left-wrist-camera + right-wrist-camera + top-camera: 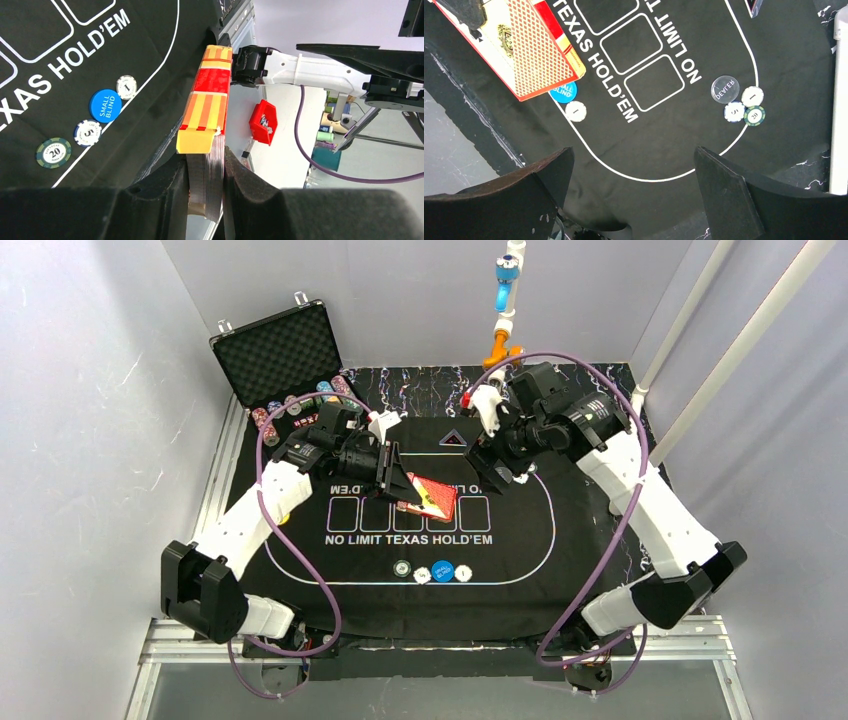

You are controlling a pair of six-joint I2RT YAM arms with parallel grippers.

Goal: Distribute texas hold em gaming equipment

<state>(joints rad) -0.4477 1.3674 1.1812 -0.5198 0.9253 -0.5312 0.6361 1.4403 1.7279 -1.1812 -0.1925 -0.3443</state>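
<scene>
My left gripper (206, 175) is shut on the deck (210, 100), a stack of red-backed cards with a red and yellow box, held above the mat's middle (430, 498). On the near side lie a 20 chip (53, 152), a 5 chip (87, 132), a blue small blind button (105, 105) and a 1 chip (126, 87). On the far side lie a clear dealer button (725, 88), a 1 chip (752, 96), a 5 chip (734, 111) and a 20 chip (754, 116). My right gripper (634, 155) hangs open and holds nothing, just right of the deck (524, 45).
The black mat (520, 570) printed with the game's name covers the table. An open black foam-lined case (280, 355) stands at the back left with several chips (300, 402) along its front. A white frame post (730, 360) rises on the right.
</scene>
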